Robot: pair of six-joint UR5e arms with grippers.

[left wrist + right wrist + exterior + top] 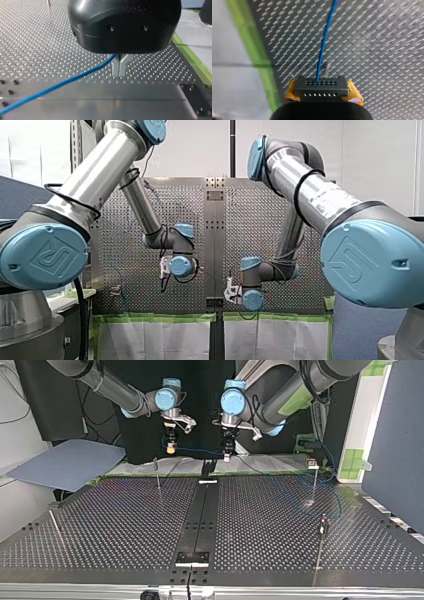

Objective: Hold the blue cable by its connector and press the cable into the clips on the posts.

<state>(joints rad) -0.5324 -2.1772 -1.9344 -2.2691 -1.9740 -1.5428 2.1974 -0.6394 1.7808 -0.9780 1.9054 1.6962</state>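
Clamping connector (321, 86) in right gripper (322, 93) | blue cable (62, 83) pinched in left gripper (119, 68)

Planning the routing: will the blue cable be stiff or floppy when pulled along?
Probably floppy: the blue cable bows loosely from the jaws of my left gripper. Thin, so likely light. Leaving the connector it runs straight, suggesting some springiness.

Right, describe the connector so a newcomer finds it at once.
In the top view, look to the far edge of the perforated table. My right gripper, at that view's left, pinches the connector between yellow pads. It is a dark grey block with two rows of holes, and the blue cable leaves it; my left gripper holds only bare cable.
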